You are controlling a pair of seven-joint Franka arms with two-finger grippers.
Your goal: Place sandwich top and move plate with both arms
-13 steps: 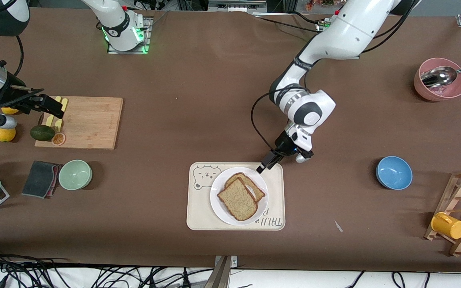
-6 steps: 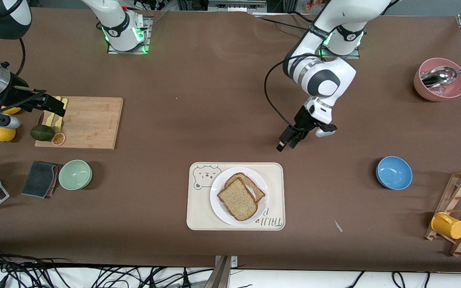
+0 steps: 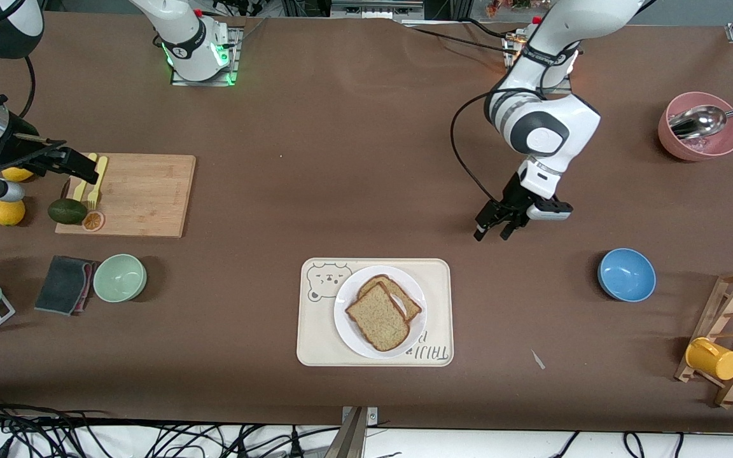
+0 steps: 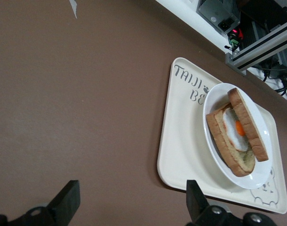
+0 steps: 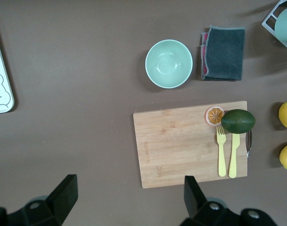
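The sandwich top (image 3: 378, 316), a plain brown wholegrain slice, lies on the egg slice on the white plate (image 3: 347, 324). The plate sits on the cream bear tray (image 3: 315, 346). In the left wrist view the top slice (image 4: 247, 124) leans over the egg slice (image 4: 228, 146) on the plate (image 4: 261, 176). My left gripper (image 3: 494, 231) is open and empty, up over the bare table beside the tray, toward the left arm's end. My right gripper (image 3: 77, 166) is open and empty, held over the cutting board's end at the right arm's end of the table.
A cutting board (image 3: 144, 194) holds an avocado (image 3: 66, 210), a citrus slice and yellow cutlery. Nearby are lemons (image 3: 7, 213), a green bowl (image 3: 119, 277) and a dark cloth (image 3: 64, 284). A blue bowl (image 3: 626, 274), a pink bowl with spoon (image 3: 700, 130) and a mug rack (image 3: 732, 340) stand toward the left arm's end.
My left gripper has drawn back from the plate's rim, lifting away from the tray toward the left arm's end. The right arm has barely shifted. The sandwich stays on the plate.
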